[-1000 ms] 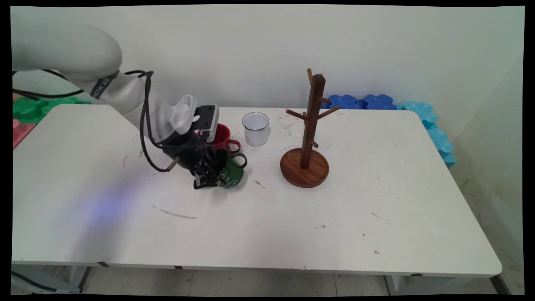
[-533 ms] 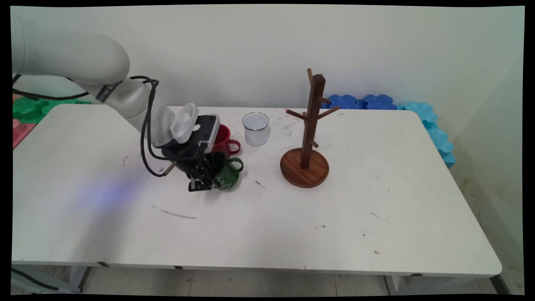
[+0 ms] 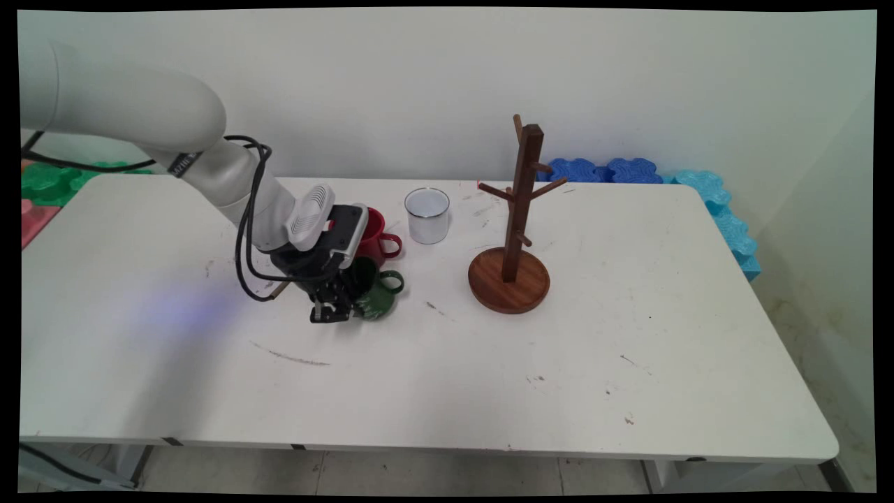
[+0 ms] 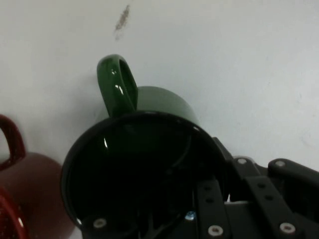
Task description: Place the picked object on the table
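Main view fixed above the table's (image 3: 489, 391) near edge, facing the wall at 12 o'clock, hand view close over the green mug (image 4: 144, 169) (image 3: 374, 297), both sharing mug and neighbouring red mug (image 4: 20, 199) (image 3: 377, 234).

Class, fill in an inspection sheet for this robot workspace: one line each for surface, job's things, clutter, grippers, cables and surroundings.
Surface: white table, scuffed, with dark marks.
Job's things: green mug in front of the red mug; white cup to their right; wooden mug tree standing upright, its pegs bare.
Clutter: nothing seen.
Grippers: gripper shut on the green mug's wall, one finger inside the rim, one outside.
Cables: black cables loop down from the arm beside the gripper.
Surroundings: plain wall; blue foam pieces behind the table on the right, green foam pieces on the left.
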### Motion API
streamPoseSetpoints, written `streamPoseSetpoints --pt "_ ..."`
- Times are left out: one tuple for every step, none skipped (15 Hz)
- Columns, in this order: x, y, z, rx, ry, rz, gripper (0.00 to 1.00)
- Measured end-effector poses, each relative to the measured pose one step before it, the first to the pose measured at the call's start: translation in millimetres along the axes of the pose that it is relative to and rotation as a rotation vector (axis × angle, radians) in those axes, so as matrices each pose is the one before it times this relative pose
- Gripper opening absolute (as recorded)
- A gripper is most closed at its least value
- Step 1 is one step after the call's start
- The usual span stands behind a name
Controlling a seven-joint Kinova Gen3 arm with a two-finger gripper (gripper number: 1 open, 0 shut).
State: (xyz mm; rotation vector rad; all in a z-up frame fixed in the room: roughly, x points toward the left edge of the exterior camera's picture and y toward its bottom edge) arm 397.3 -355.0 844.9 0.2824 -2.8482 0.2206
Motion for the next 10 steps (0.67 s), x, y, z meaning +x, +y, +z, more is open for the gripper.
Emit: streamPoseSetpoints --pt "-0.42 -0.13 1.16 0.00043 -0.00319 0.00537 0.00" --pt "-0.34 -0.21 1.33 0.00045 -0.00358 0.00560 0.00" --pt "-0.51 -0.04 0.97 0.00114 -0.00241 0.00402 1.00" --pt "-0.08 -0.09 0.93 0.00026 -0.00174 0.00354 1.00" --pt "0.08 -0.33 1.04 0.00092 -0.00143 0.00465 1.00" --pt "-0.11 -0.02 0.77 0.00081 -0.00108 0.00316 1.00" --pt "-0.05 -0.20 0.61 0.00134 -0.00078 0.00304 1.00" --pt "-0.18 -0.15 0.56 0.00199 -0.00108 0.00374 1.00" --pt "-0.01 -0.31 0.40 0.00164 -0.00100 0.00371 1.00" --pt "-0.30 0.02 0.10 0.00161 -0.00065 0.00239 1.00"
